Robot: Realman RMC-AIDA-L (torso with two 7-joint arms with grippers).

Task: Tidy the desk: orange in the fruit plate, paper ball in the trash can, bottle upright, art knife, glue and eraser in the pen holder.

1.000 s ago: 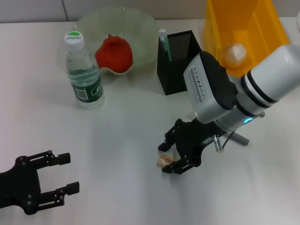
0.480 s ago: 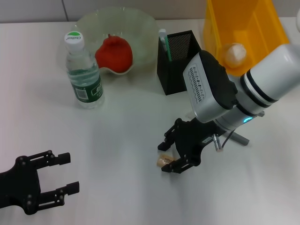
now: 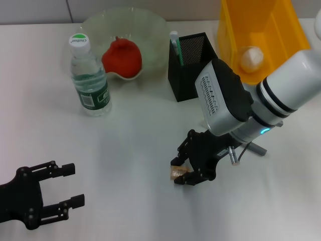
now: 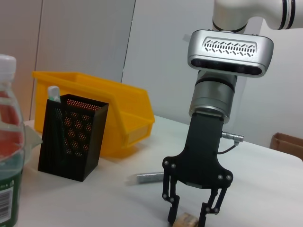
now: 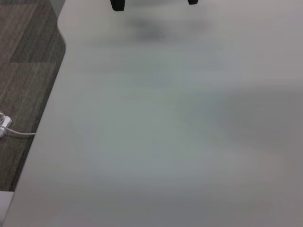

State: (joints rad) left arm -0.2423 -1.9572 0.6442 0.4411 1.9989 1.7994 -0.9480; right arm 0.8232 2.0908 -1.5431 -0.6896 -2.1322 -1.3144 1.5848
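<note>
My right gripper (image 3: 179, 171) is down at the table in front of the pen holder (image 3: 192, 51). Its jaws stand open on either side of a small tan eraser (image 3: 175, 173). The left wrist view shows the same gripper (image 4: 190, 216) straddling the eraser (image 4: 185, 220). A grey pen-shaped thing (image 3: 257, 148) lies behind the right arm and also shows in the left wrist view (image 4: 147, 178). The bottle (image 3: 90, 76) stands upright. The orange (image 3: 121, 56) lies in the glass plate (image 3: 145, 22). The paper ball (image 3: 251, 57) is in the yellow bin (image 3: 281, 30). My left gripper (image 3: 74, 186) is open and idle at the near left.
A white and green stick (image 3: 173, 42) stands in the pen holder. The right arm's bulky white wrist (image 3: 223, 95) hangs between the pen holder and the eraser. The table edge and the floor (image 5: 28, 71) show in the right wrist view.
The right gripper has closed its jaws slightly around the eraser. The left arm has not moved.
</note>
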